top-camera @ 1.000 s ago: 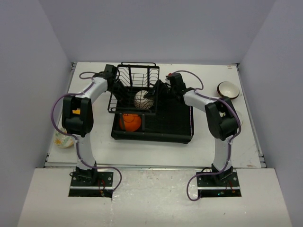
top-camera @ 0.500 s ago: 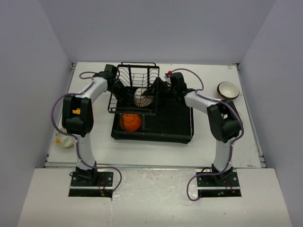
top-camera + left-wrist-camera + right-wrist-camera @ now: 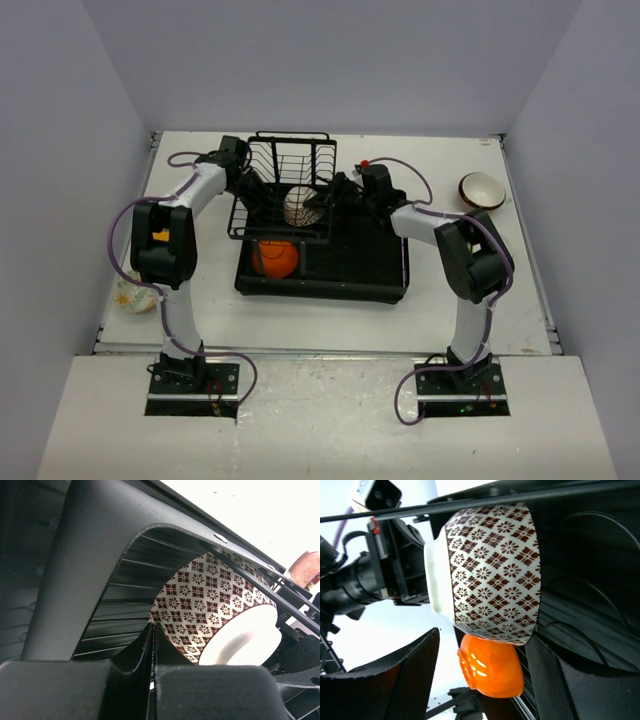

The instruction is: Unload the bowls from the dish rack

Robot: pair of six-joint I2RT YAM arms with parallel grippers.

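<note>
The white bowl w/ brown flowers (image 3: pixel 492 570) sits on its side in the wire part of the dish rack (image 3: pixel 365 255), and an orange bowl (image 3: pixel 490 667) is just beside it in the tray. The R gripper (image 3: pixel 482 637) is part open w/ that bowl btwn its fingers. The L gripper (image 3: pixel 153 630) is closed tight on nothing, near the bowl's other side. A white tag (image 3: pixel 362 487) is too small to read.

right claw (image 3: pixel 324 200) still at about the same height beside the rack, its arm sagged toward the desk, elbow pulled nearer, patterned bowl (image 3: pixel 298 206) nudged slightly left and back, tipped, now showing smaller between the wires
</note>
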